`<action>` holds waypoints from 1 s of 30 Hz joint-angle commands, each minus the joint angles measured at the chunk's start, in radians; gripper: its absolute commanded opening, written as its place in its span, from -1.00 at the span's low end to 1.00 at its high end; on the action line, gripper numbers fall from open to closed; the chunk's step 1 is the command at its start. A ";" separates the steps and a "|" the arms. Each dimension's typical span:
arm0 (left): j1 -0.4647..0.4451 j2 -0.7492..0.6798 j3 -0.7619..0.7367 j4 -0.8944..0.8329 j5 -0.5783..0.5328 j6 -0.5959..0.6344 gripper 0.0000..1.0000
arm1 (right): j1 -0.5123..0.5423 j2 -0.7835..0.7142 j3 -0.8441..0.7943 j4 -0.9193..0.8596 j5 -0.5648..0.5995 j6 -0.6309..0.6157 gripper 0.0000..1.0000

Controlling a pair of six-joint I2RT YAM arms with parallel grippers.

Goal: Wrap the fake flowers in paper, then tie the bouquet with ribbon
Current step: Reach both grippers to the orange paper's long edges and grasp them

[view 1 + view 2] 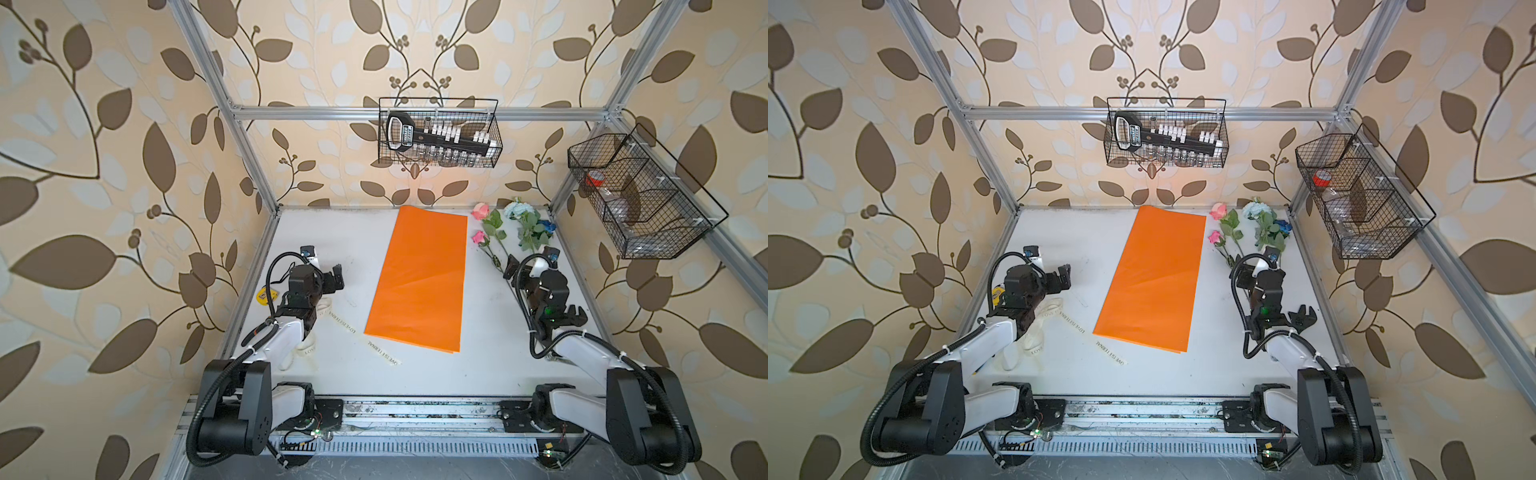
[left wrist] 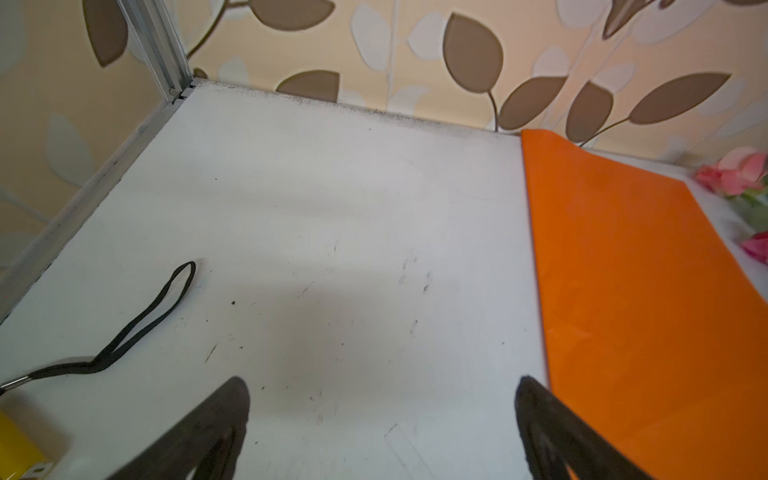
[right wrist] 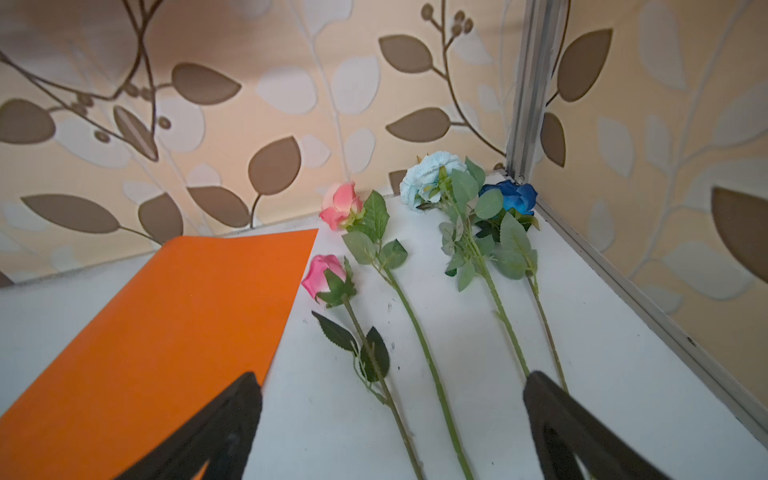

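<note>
Plainly the right claw [image 3: 392,378] is the nearer one: spread wide and empty, it hangs above the stem ends of the fake flowers [image 3: 392,254]. They lie loose at the back right corner of the bench [image 1: 332,249], stems running toward it, blooms pointing away. The orange wrapping paper [image 3: 166,324] lies flat just beside them, between them and the left claw [image 2: 382,380], which is likewise agape and empty. A cream ribbon [image 1: 384,353] rests nearer the front.

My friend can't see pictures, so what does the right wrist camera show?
Four loose fake flowers lie side by side on a white table: two pink, one pale blue, one dark blue. Flat orange paper lies beside them, and the right gripper is open, holding nothing.
</note>
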State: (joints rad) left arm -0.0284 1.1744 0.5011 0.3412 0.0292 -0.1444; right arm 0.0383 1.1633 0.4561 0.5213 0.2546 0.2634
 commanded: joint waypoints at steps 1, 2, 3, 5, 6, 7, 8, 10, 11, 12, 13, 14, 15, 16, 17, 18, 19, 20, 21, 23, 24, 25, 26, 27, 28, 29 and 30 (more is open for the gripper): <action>-0.067 -0.053 0.041 -0.070 0.082 -0.118 0.98 | 0.047 -0.026 0.087 -0.348 0.099 0.171 0.99; -0.106 -0.062 0.038 -0.073 0.082 -0.138 0.98 | 0.068 -0.028 0.110 -0.411 0.084 0.197 0.99; -0.149 -0.069 0.035 -0.081 0.073 -0.160 0.98 | 0.093 -0.027 0.128 -0.459 0.063 0.220 0.99; -0.228 -0.071 0.025 -0.080 0.065 -0.198 0.98 | 0.142 -0.020 0.164 -0.550 0.034 0.271 0.99; -0.261 -0.067 0.021 -0.084 0.066 -0.216 0.98 | 0.166 -0.012 0.179 -0.587 0.002 0.295 0.98; -0.287 -0.061 0.021 -0.094 0.066 -0.232 0.98 | 0.187 -0.004 0.186 -0.607 -0.030 0.314 0.99; -0.306 -0.052 0.019 -0.111 0.061 -0.258 0.98 | 0.213 0.005 0.190 -0.630 -0.059 0.344 0.99; -0.319 -0.026 0.012 -0.126 0.067 -0.313 0.98 | 0.260 0.018 0.182 -0.640 -0.101 0.386 0.96; -0.320 -0.011 0.010 -0.129 0.071 -0.336 0.98 | 0.289 0.025 0.177 -0.648 -0.110 0.419 0.94; -0.321 0.008 0.010 -0.124 0.082 -0.347 0.98 | 0.311 0.035 0.169 -0.641 -0.132 0.444 0.91; -0.321 0.028 0.012 -0.118 0.094 -0.348 0.98 | 0.332 0.046 0.164 -0.634 -0.145 0.466 0.88; -0.321 0.053 0.021 -0.117 0.102 -0.352 0.98 | 0.353 0.060 0.161 -0.633 -0.151 0.493 0.87; -0.321 0.082 0.035 -0.122 0.112 -0.353 0.98 | 0.376 0.079 0.162 -0.633 -0.157 0.514 0.86; -0.321 0.109 0.049 -0.129 0.122 -0.354 0.98 | 0.394 0.096 0.161 -0.632 -0.159 0.530 0.87; -0.321 0.139 0.065 -0.135 0.136 -0.354 0.98 | 0.412 0.115 0.162 -0.631 -0.156 0.547 0.86; -0.321 0.167 0.074 -0.134 0.152 -0.355 0.98 | 0.423 0.137 0.159 -0.629 -0.152 0.563 0.86; -0.323 0.189 0.079 -0.129 0.167 -0.357 0.98 | 0.430 0.151 0.156 -0.622 -0.155 0.573 0.86; -0.323 0.211 0.082 -0.115 0.182 -0.360 0.98 | 0.434 0.168 0.150 -0.611 -0.159 0.586 0.85; -0.323 0.230 0.082 -0.102 0.195 -0.363 0.98 | 0.434 0.183 0.144 -0.601 -0.167 0.597 0.84; -0.324 0.257 0.086 -0.096 0.212 -0.362 0.98 | 0.434 0.210 0.139 -0.589 -0.178 0.615 0.81; -0.324 0.260 0.089 -0.094 0.220 -0.357 0.98 | 0.434 0.222 0.135 -0.575 -0.188 0.620 0.79; -0.326 0.298 0.092 -0.094 0.226 -0.355 0.98 | 0.434 0.233 0.133 -0.559 -0.199 0.625 0.78; -0.327 0.308 0.093 -0.092 0.229 -0.353 0.98 | 0.433 0.247 0.131 -0.545 -0.208 0.629 0.78; -0.328 0.321 0.094 -0.088 0.235 -0.353 0.97 | 0.434 0.267 0.133 -0.535 -0.214 0.633 0.76; -0.329 0.331 0.094 -0.084 0.239 -0.353 0.94 | 0.434 0.286 0.137 -0.527 -0.221 0.636 0.74; -0.329 0.342 0.096 -0.079 0.243 -0.353 0.92 | 0.434 0.303 0.140 -0.522 -0.227 0.640 0.71; -0.330 0.351 0.097 -0.078 0.245 -0.350 0.89 | 0.434 0.322 0.147 -0.519 -0.232 0.645 0.68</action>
State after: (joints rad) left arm -0.3481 1.5066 0.5732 0.2371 0.2371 -0.4938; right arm 0.4694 1.4475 0.6052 -0.0250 0.0544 0.8707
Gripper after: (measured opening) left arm 0.949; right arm 0.848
